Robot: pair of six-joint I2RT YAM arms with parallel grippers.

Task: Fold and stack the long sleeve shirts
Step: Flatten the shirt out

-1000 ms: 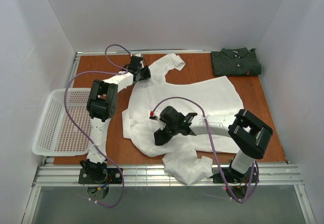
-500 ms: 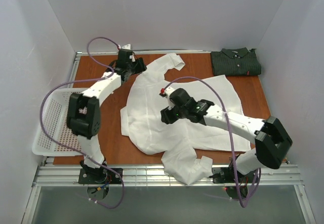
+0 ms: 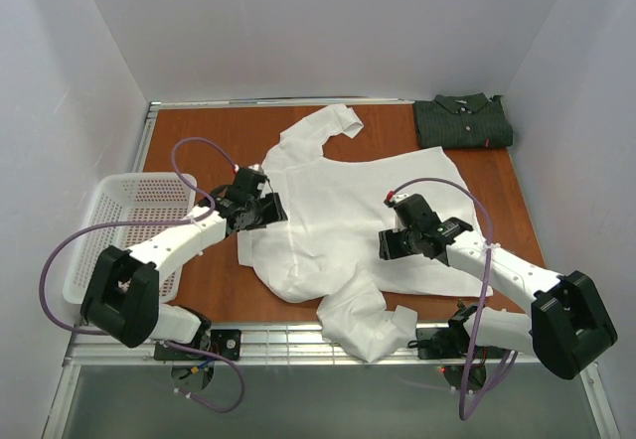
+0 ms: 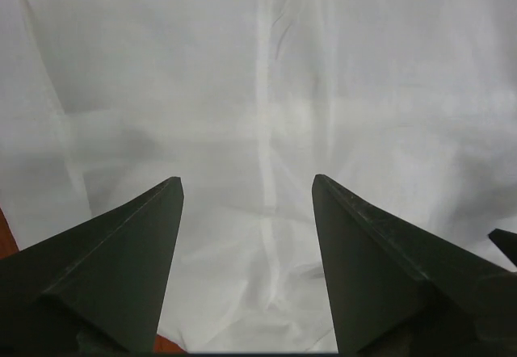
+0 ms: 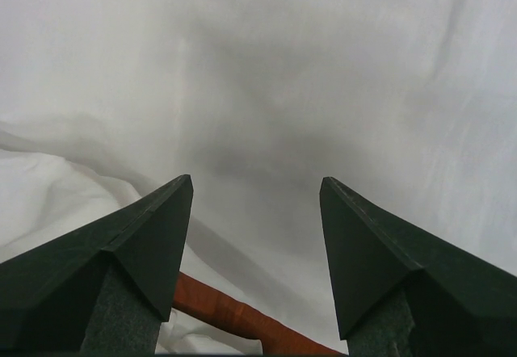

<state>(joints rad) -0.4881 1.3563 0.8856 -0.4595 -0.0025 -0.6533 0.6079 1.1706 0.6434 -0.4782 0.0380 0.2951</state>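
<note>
- Top external view: I see the dark striped shirt (image 3: 463,121) lying folded at the far right corner of the surface (image 3: 199,151); that half of the task looks done. The white shirt (image 3: 348,201) lies spread and rumpled mid-surface, one sleeve (image 3: 368,325) bunched at the near edge. The left end effector (image 3: 266,211) sits at the shirt's left margin and the right end effector (image 3: 390,245) over its right part. A mesh basket (image 3: 119,250) stands at the left.
- Left wrist view: the left end effector (image 4: 246,181) is spread apart and empty, white shirt (image 4: 266,74) beneath.
- Right wrist view: the right end effector (image 5: 256,179) is likewise parted, gripping nothing, above a cloth edge.
- Remaining, in my judgement: folding the white shirt, then stacking it on the dark one.
</note>
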